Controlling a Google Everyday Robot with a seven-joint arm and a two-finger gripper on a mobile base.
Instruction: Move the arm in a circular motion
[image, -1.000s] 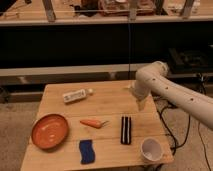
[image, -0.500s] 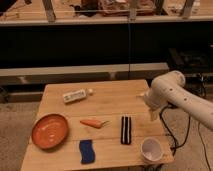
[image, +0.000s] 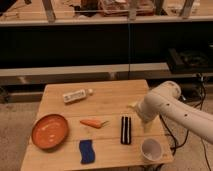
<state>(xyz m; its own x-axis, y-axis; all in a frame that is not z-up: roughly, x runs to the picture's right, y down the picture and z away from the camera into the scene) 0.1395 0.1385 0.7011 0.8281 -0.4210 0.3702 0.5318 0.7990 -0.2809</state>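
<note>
Saw the arm (image: 172, 107) coming in from the lower right, rising to a bulbous joint over the right end of the wooden table (image: 115, 100), then bending down toward the tabletop. Noted small dark dots along its glossy white segments.

Placed the gripper (image: 146, 125) at the arm's lower end, hanging over the right part of the table, just right of the black striped block (image: 126, 130) and farther from the camera than the white cup (image: 151, 149). Could not tell the gripper's opening, wide or narrow, nor anything held in it. Judged it well clear of the wood, with the tip too blurred for certainty.

Counted six things on the table, all apart from one another. Found a white tube (image: 76, 95) lying flat toward the far left, its cap end pointing right. Found an orange bowl (image: 50, 131) at the near left, open side up. Spotted a carrot (image: 92, 123) lying flat near the middle, between the bowl and the block. Spotted a blue cloth (image: 87, 151) at the near edge, nearer the camera than the carrot. Saw the block lying lengthwise, pointing away from the camera. Saw the cup standing upright at the near right corner, mouth up, near the block but not touching.

Made out dark cables (image: 172, 142) beyond the table's right edge, under the arm, and a long dark shelf (image: 90, 47) behind the table.
</note>
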